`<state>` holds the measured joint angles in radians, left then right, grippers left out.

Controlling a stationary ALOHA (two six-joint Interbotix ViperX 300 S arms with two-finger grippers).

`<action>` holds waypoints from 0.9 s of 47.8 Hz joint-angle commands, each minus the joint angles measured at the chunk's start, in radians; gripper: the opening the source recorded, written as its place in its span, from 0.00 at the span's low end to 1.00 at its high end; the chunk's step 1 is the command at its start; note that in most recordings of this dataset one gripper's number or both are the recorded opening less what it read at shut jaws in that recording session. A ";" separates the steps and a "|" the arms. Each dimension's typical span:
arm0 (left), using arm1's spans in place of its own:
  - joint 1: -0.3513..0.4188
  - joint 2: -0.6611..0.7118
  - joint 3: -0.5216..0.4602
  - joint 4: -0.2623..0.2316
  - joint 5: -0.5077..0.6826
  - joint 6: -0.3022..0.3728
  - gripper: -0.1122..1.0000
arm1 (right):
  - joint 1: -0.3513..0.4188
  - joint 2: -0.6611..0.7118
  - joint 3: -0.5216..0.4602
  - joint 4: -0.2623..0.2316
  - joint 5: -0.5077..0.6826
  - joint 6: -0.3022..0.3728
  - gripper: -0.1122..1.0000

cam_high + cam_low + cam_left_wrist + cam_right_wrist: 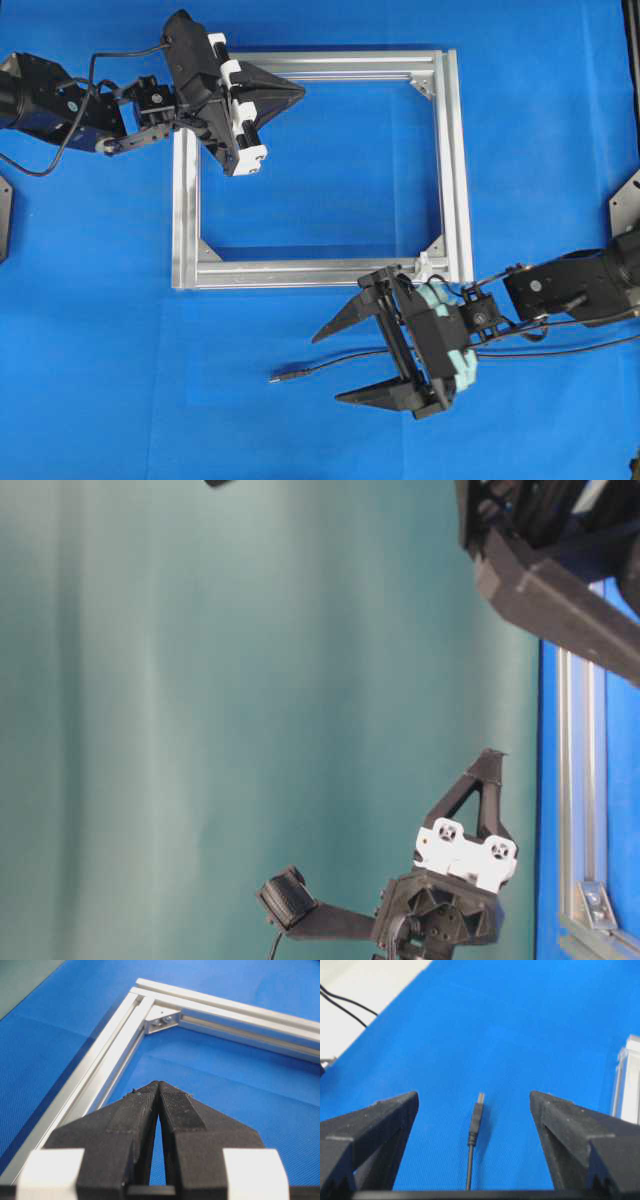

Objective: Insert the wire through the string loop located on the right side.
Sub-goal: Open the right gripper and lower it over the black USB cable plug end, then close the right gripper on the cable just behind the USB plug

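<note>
Black fingers (380,1125) of the right hand (474,1102) fill the bottom of the right wrist view, spread wide and holding nothing. Between them, on the blue surface (520,1020), lies the wire (472,1135), its small metal-tipped plug pointing away from the camera and touching neither finger.

From overhead, the right hand (328,365) sits below the lower right corner of the silver frame (455,160), and the wire (330,365) runs leftward between the open fingers, its plug lying just past the fingertips, outside the frame.

At the frame's upper left corner, the left hand (297,92) is pressed together and empty, its tips over the blue surface just inside the top bar. Its wrist view shows the fingers (135,1110) meeting at the tips.

No view shows the string loop clearly.
</note>
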<state>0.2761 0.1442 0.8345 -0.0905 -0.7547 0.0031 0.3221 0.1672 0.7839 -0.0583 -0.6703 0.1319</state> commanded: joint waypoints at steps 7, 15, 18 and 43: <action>-0.002 -0.031 -0.009 0.003 -0.005 0.000 0.10 | 0.029 0.064 -0.041 0.055 0.000 0.002 0.85; -0.002 -0.029 -0.009 0.002 -0.002 0.000 0.10 | 0.037 0.138 -0.060 0.098 -0.002 0.002 0.85; -0.002 -0.029 -0.009 0.003 0.002 0.000 0.10 | 0.037 0.156 -0.066 0.112 -0.003 0.002 0.85; -0.002 -0.031 -0.008 0.003 0.015 0.000 0.10 | 0.040 0.176 -0.072 0.132 0.006 0.002 0.66</action>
<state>0.2761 0.1442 0.8345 -0.0905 -0.7348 0.0031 0.3559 0.3590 0.7271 0.0706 -0.6642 0.1319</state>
